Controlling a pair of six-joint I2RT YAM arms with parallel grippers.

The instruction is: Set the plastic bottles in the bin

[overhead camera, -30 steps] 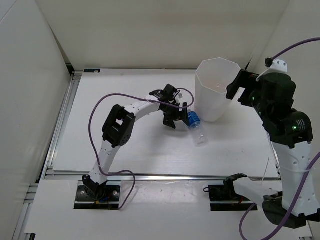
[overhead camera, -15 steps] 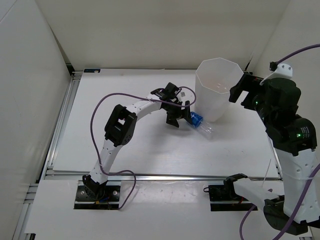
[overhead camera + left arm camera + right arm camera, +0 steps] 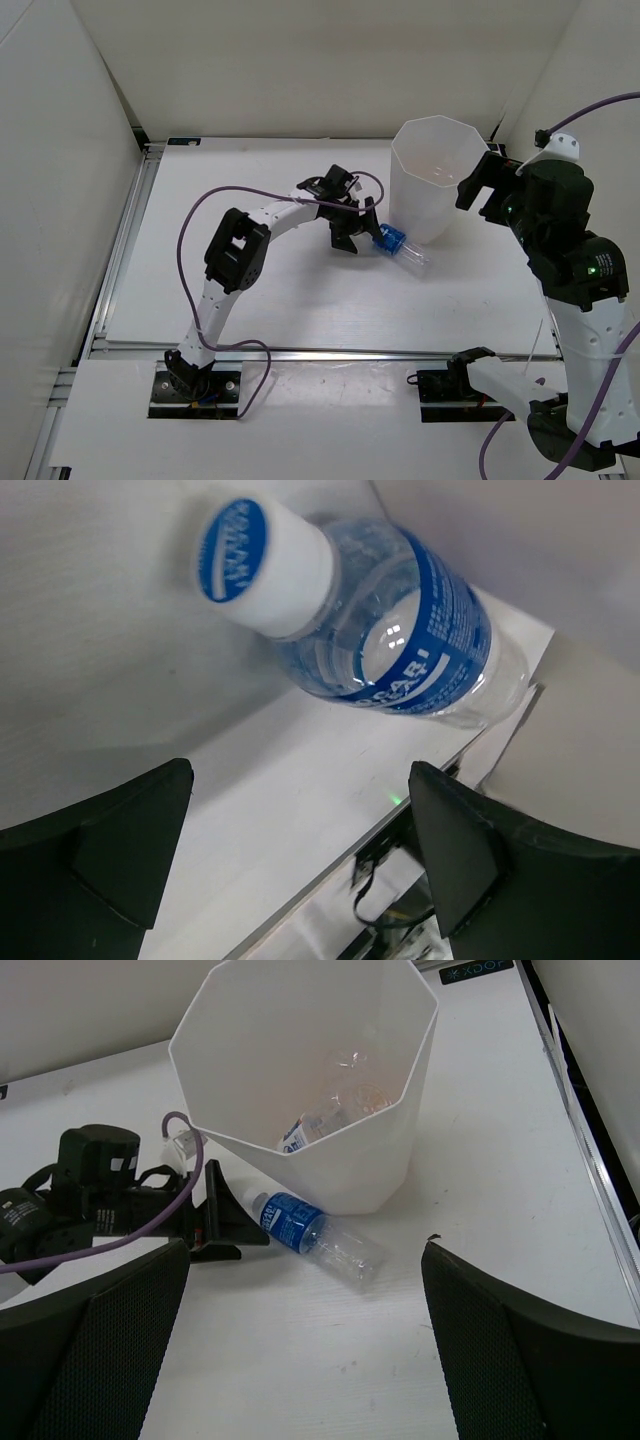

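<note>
A clear plastic bottle with a blue label lies on its side on the table, right in front of the bin. Its white cap points toward my left gripper, which stands open just short of the cap with nothing between its fingers. Inside the tall white bin lie a labelled bottle and a clear bottle. My right gripper hangs open above the table beside the bin's right side, holding nothing.
A metal rail runs along the table's near edge and another rail along the left. White walls enclose the back and both sides. A purple cable loops off the left arm.
The blue-label bottle has swung round on the table, its base moving from toward the near edge to the right. The right arm has barely moved. Both grippers stayed open.
</note>
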